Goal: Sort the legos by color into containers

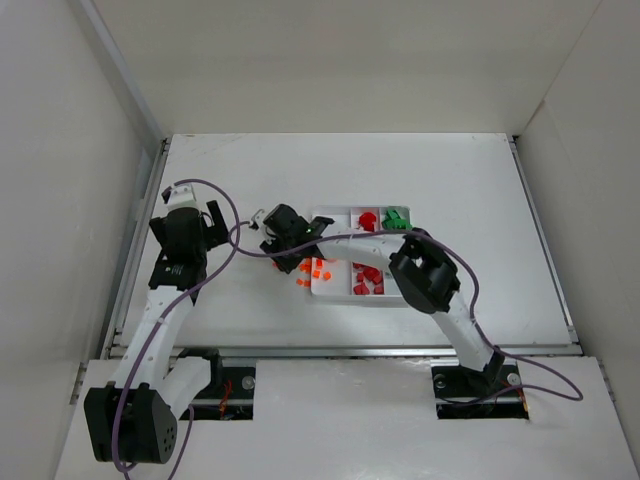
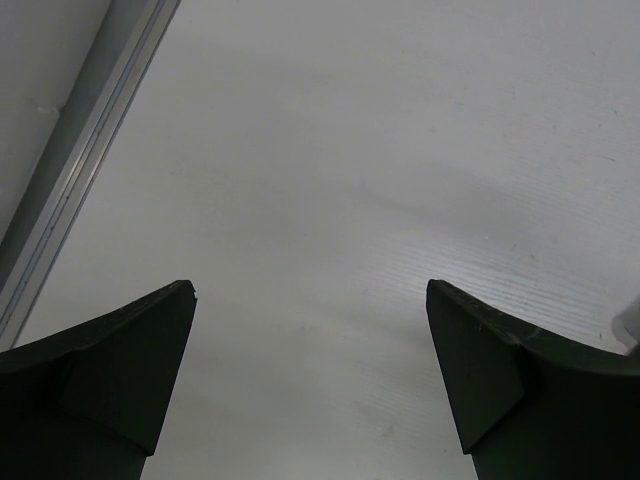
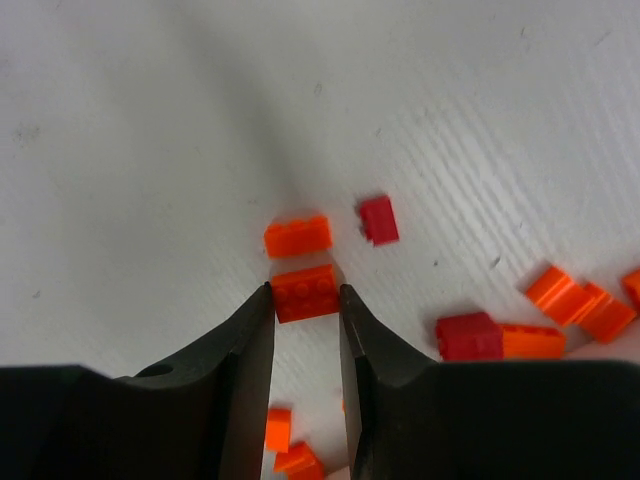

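Your tray (image 1: 338, 215) sits on the table (image 1: 450, 180) just right of the middle, its three long compartments side by side. From above, the left compartment holds a few orange bricks (image 1: 319, 266), the middle one holds red bricks (image 1: 368, 281) at both its far and near ends, and the right one holds green bricks (image 1: 397, 216) at its far end. Your right arm crosses over the tray and hides the near part of the right compartment.

More bricks lie loose on the table just left of the tray. Your right pincer (image 3: 304, 288) is down among them, and its two fingers press against the opposite ends of one orange brick (image 3: 306, 298), which is held just off the table. A second orange piece (image 3: 298, 236) lies just beyond it, and a small red piece (image 3: 379, 219) lies near that one. To the right, another red piece (image 3: 468, 336) touches an orange neighbour (image 3: 530, 341), with further orange pieces (image 3: 578, 300) close behind. A couple more orange ones (image 3: 278, 428) show between the fingers, nearer the camera.

Your left pincer (image 2: 308, 288) is off to the left, well apart from the tray. Its fingers are spread wide over bare table with nothing between them.
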You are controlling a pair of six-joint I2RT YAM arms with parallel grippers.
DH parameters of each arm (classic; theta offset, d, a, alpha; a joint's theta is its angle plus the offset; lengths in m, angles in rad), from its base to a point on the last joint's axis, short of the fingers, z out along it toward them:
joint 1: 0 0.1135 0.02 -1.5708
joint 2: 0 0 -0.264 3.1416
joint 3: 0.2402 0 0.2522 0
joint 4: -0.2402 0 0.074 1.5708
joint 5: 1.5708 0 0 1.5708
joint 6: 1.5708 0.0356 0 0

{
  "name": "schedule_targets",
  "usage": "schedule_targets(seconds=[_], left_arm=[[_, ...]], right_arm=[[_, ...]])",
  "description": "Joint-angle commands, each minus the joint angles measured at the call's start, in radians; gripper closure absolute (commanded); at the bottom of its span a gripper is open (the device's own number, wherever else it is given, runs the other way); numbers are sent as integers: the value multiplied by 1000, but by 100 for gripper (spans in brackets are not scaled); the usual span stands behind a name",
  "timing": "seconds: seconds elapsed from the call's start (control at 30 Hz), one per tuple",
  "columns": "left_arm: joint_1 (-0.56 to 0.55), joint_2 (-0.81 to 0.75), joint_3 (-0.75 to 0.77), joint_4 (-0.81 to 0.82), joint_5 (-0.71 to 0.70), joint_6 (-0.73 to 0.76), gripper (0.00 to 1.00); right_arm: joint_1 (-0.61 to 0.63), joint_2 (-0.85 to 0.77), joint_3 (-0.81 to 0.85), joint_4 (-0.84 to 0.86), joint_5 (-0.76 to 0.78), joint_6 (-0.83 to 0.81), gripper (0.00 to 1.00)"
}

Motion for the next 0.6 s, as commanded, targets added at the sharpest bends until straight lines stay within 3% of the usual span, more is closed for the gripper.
schedule_targets(seconds=[0.0, 0.23, 0.37, 0.57], left_arm=[[2, -33, -13, 42, -49, -14, 0], [2, -15, 38, -3, 54, 16, 0], [2, 25, 73, -47, 138, 62, 3], [-36, 132, 179, -147, 422, 229, 10]], right_arm=[[-1, -173, -93, 83, -23, 63, 100], [-136, -405, -331, 225, -81, 267, 100], [-213, -415, -362, 180, -25, 321, 100], [-268, -343, -333, 122, 26, 347, 100]])
